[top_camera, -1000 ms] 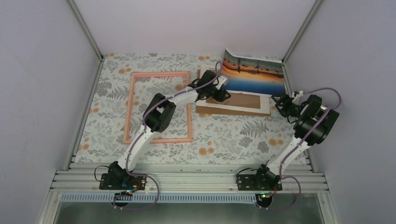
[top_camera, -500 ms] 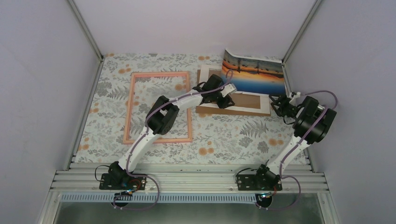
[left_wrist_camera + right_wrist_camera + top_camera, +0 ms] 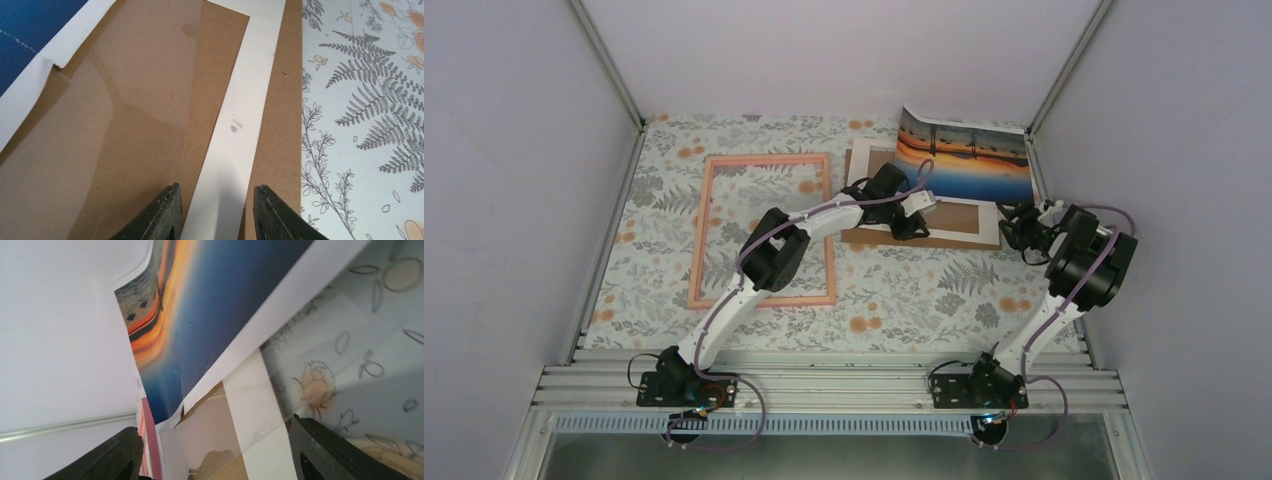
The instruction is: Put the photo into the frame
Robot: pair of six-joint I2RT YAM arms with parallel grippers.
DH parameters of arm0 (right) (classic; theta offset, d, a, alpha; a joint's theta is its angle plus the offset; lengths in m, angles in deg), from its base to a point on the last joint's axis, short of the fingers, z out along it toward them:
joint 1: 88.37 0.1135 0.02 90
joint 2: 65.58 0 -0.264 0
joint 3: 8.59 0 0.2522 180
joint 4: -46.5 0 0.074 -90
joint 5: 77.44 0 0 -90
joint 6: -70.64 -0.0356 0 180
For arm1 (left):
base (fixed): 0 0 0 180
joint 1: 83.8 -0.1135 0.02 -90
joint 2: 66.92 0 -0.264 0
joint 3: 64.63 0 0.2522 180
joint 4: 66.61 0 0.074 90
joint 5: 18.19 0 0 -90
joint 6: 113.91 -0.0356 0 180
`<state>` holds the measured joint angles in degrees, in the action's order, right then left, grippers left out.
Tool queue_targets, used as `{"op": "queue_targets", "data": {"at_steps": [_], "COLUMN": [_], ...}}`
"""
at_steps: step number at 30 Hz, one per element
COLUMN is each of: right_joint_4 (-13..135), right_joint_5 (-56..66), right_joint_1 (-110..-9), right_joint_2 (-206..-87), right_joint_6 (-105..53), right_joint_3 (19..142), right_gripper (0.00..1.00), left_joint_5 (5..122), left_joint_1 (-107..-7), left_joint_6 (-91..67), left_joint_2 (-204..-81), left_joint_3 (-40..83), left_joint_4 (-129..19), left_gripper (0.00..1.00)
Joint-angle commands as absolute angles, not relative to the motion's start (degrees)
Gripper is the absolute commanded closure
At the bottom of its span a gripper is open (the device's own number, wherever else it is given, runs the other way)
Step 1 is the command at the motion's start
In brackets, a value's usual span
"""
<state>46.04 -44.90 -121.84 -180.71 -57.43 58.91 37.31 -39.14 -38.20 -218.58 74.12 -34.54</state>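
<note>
The photo, an orange sunset over blue water, lies at the back right with its far edge curled up against the wall. Its near edge overlaps a brown backing board. The pink frame lies flat at the left, apart from both. My left gripper is open and empty, low over the board. Its fingers straddle the white mat strip. My right gripper is open wide and empty at the board's right end, facing the photo's white-bordered corner.
A clear sheet lies on the board over the white mat. The photo's near edge has a small tear. Enclosure walls and metal posts stand close behind and to the right of the photo. The floral tablecloth lies in front.
My left gripper has moved toward the front across the board. My right gripper has moved a little left, toward the board's end. The photo has shifted slightly left; the frame has not moved.
</note>
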Motion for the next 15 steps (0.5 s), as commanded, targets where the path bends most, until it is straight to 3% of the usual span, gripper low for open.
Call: {"op": "queue_targets", "data": {"at_steps": [1,7,15], "right_joint_4": [58.98,60.83,53.06], "right_joint_5": [-32.0,-27.58,-32.41], "right_joint_1": [-121.24,-121.0,-120.89], "right_joint_2": [-180.22,-176.86,-184.16], "right_joint_6": [-64.86,-71.97,-74.46], "right_joint_3": [54.33,51.03,56.81], "right_gripper": [0.28,0.31,0.37], "left_joint_5": [37.03,35.86,33.42], "left_joint_1": [-38.36,-38.11,-37.4], "left_joint_6": [-39.23,-39.64,-41.95], "left_joint_2": [-223.39,-223.46,-224.36], "left_joint_3": [73.12,73.12,73.33], "left_joint_4": [-26.37,-26.57,-24.53], "left_gripper": [0.63,0.63,0.65]}}
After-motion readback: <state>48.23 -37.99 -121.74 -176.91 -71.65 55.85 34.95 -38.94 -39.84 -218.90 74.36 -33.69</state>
